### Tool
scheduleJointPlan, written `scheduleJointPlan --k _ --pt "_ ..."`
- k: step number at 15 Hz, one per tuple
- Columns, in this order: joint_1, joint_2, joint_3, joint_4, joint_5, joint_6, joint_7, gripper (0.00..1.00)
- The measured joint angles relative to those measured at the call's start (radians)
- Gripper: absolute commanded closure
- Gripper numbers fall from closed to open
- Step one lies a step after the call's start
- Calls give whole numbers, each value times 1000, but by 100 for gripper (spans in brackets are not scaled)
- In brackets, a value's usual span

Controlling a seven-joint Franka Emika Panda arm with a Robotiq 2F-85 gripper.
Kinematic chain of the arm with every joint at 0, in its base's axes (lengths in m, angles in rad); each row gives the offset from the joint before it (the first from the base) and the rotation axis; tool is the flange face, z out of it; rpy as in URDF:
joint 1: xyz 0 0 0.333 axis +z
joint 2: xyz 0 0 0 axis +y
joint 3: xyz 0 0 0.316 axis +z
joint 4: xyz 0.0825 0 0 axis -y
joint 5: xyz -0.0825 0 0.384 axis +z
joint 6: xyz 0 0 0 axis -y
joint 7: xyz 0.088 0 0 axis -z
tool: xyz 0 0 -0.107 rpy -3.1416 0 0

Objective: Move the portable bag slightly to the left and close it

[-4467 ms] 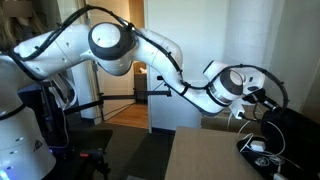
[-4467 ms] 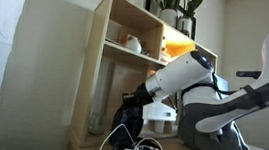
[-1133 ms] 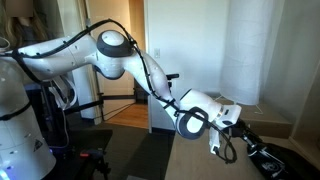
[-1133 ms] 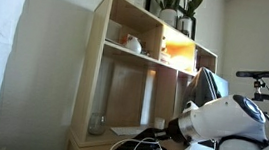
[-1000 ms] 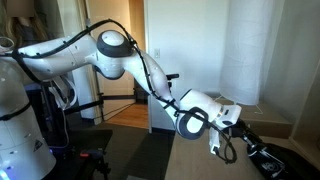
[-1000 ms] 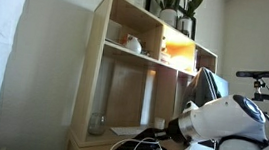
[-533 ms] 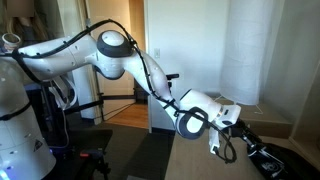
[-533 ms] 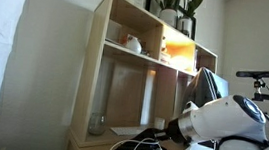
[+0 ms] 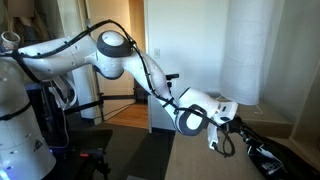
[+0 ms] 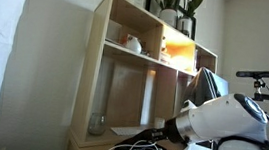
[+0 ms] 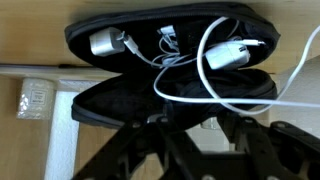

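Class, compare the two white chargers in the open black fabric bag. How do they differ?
The left white charger looks greyish, shadowed; the right white charger is brightly lit. A white cord loops around the right charger, not the left. Both lie in the black fabric bag's upper half.

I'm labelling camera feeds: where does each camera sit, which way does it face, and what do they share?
An exterior view: beside the table, facing a doorway; whole arm reaches to the portable bag.
An exterior view: low, at tabletop height, facing a wooden shelf unit; only the white wrist shows.
Wrist view: looks down into the open bag; dark gripper at bottom.
All three show the bag.
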Motion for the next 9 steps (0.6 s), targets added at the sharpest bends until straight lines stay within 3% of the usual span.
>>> scheduleJointPlan --k 2,3,9 --pt "2 0 -2 -3 0 0 0 3" --pt "3 0 0 -5 27 0 -22 0" --pt "30 0 -32 -8 69 -8 -74 0"
